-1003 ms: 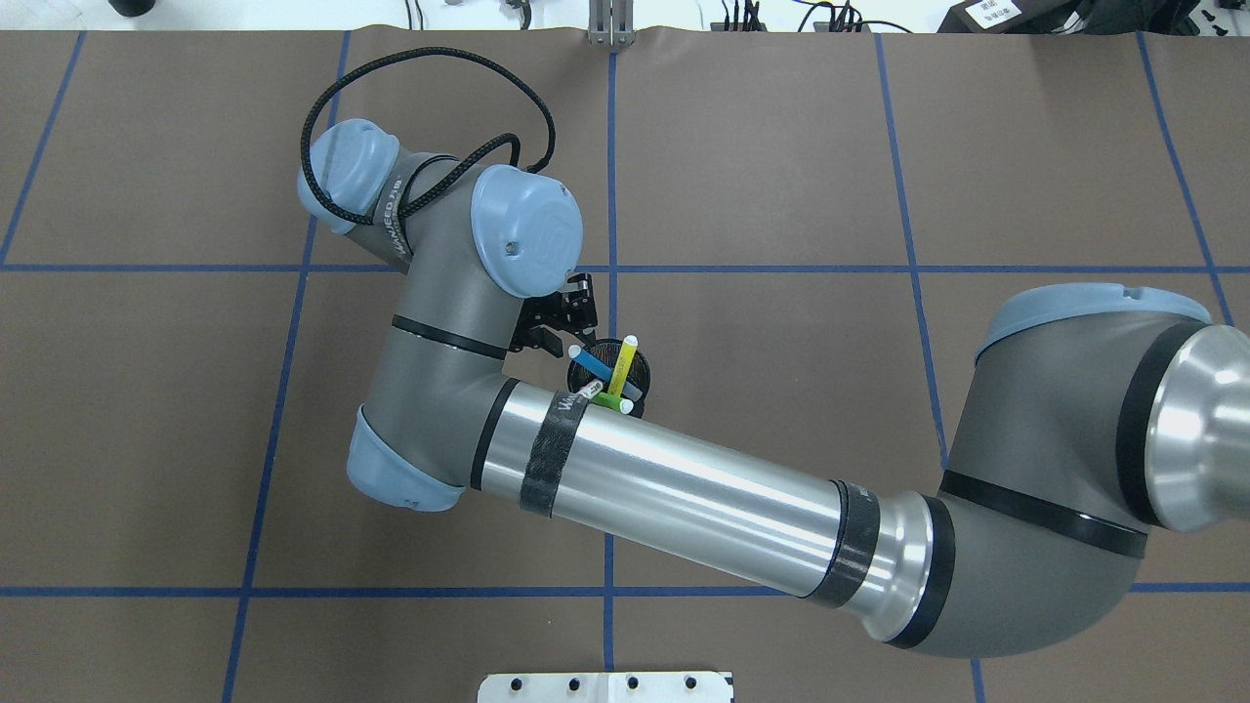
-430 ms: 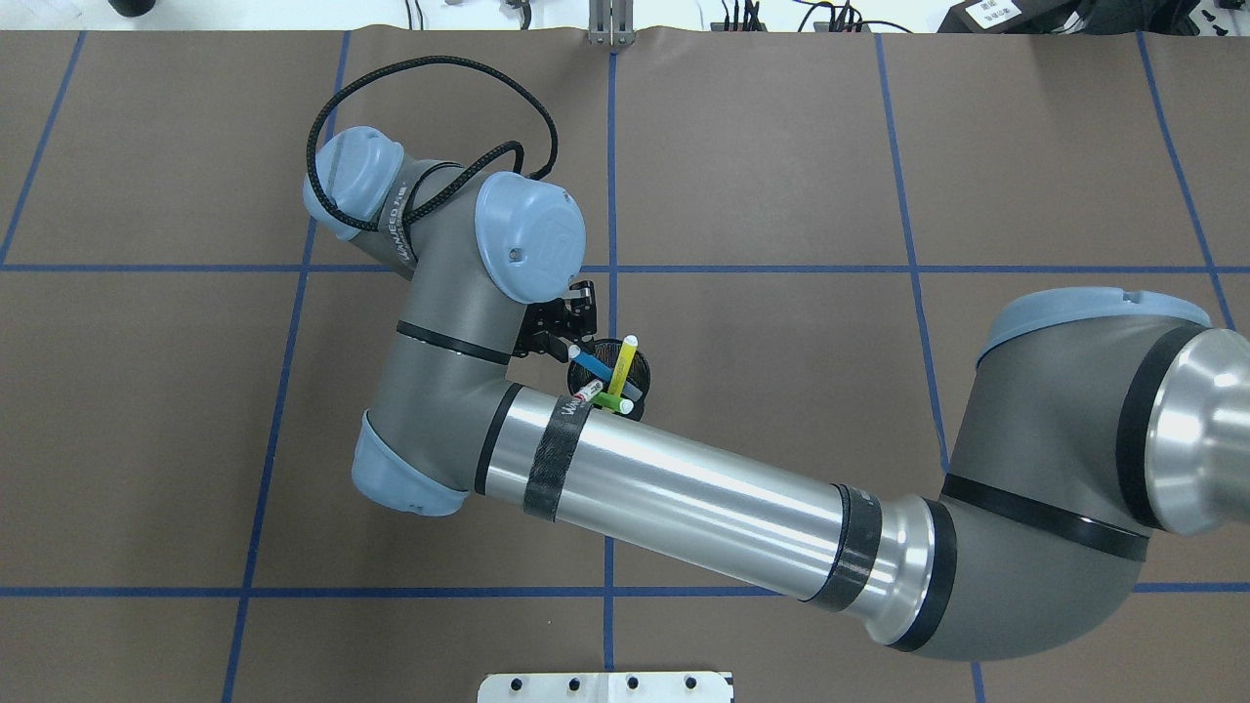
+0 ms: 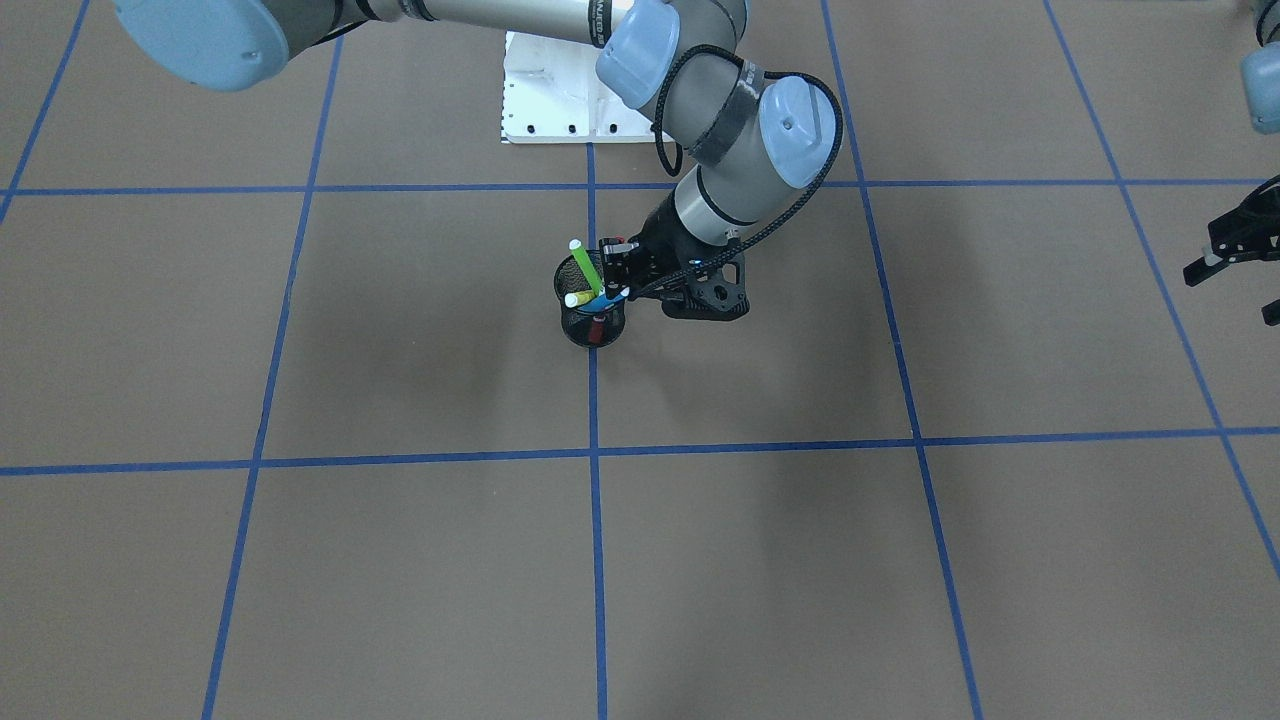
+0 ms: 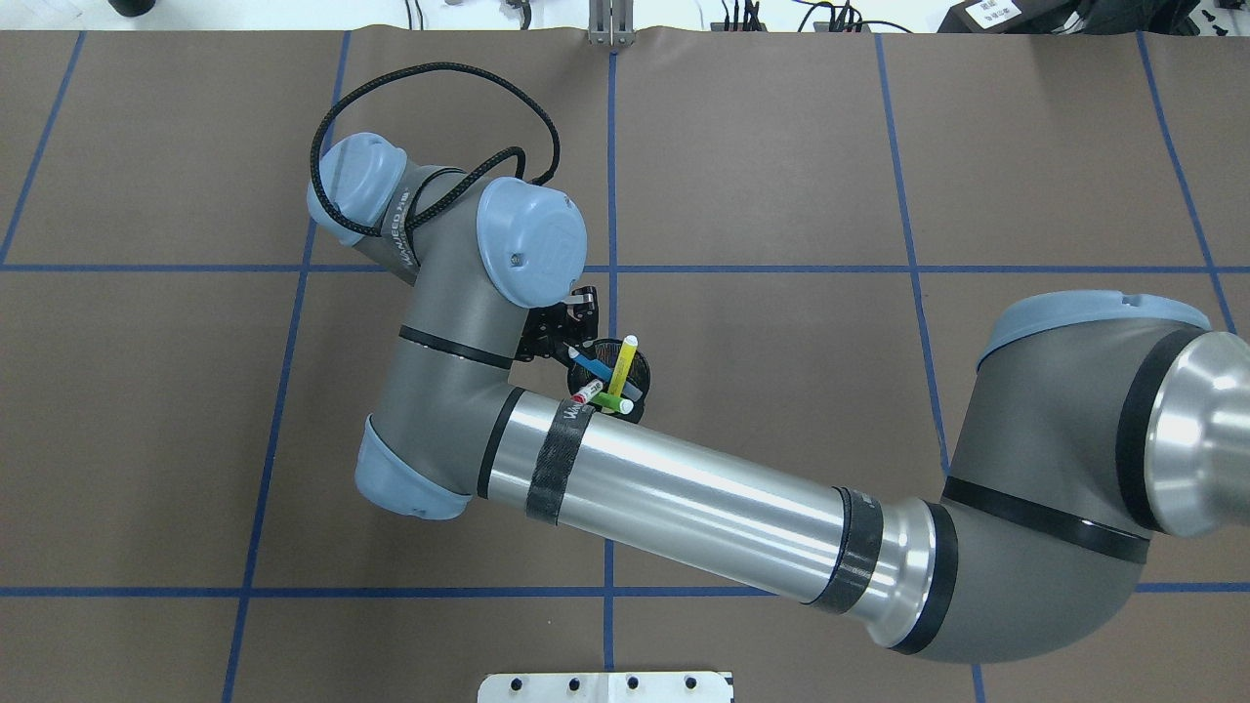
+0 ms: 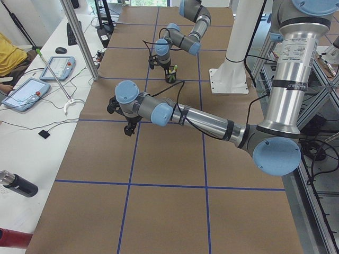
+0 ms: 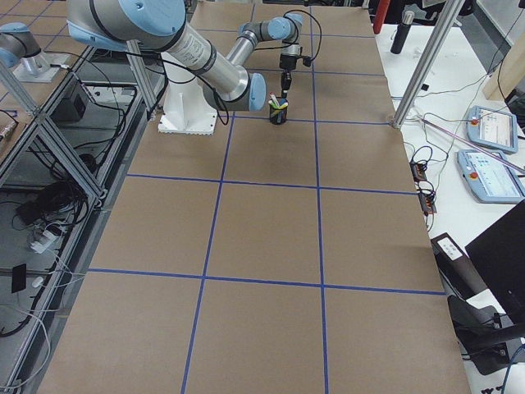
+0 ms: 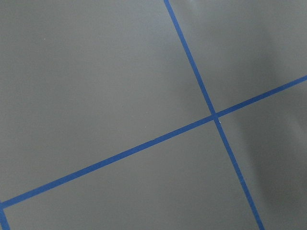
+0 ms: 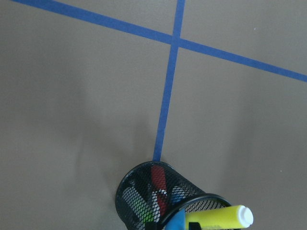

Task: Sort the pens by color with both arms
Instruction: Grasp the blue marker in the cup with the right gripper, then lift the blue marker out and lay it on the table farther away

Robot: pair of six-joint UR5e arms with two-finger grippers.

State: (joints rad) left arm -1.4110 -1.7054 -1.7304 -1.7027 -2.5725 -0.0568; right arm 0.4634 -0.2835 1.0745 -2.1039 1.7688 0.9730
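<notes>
Near the middle of the table (image 4: 781, 176), viewed from overhead, all four pens (image 4: 618, 379) are found standing in the black mesh cup (image 4: 640, 376). The blue pen (image 4: 591, 364) is leaned toward 10 o'clock, the yellow pen (image 4: 623, 363) toward 12, the red-capped white pen (image 4: 586, 392) toward 8 and the lime green pen (image 4: 610, 401) toward 6. The right gripper (image 4: 569, 332) is set at the blue pen's upper end, at 10 o'clock of the cup. Whether its jaws are closed on the pen cannot be told. The left gripper (image 3: 1232, 285) is held wide, well apart from the cup. The first pick is judged to be in hand. A firm grip and a lift along the pen's lean are called for next, so that the cup is not tipped.
</notes>
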